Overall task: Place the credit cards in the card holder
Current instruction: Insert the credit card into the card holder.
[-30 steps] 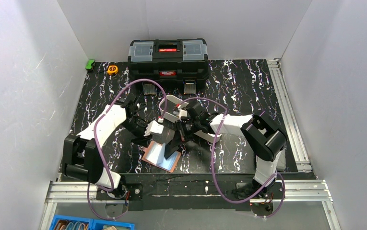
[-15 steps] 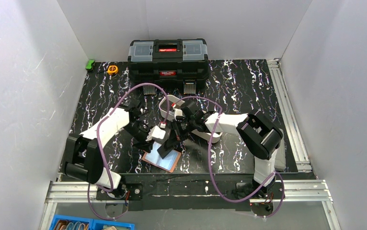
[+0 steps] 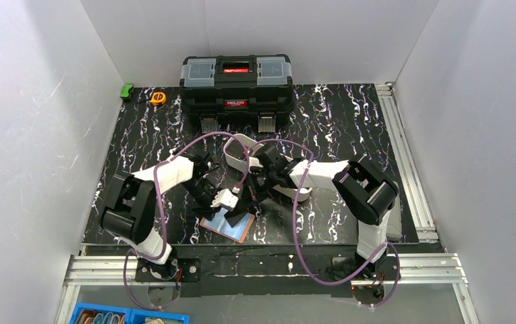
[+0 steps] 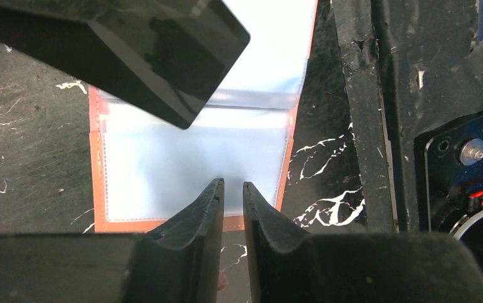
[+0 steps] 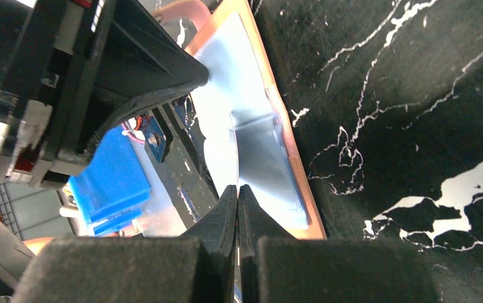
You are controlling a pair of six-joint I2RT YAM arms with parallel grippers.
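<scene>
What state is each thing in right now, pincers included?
Tan-pink leather card holder: open, lying flat, pale blue inside facing up.
Black plastic toolbox: lid down.
Left pincer: narrowly open, nothing visible between its fingers, at the holder's edge.
Right pincer: shut, above the holder.
</scene>
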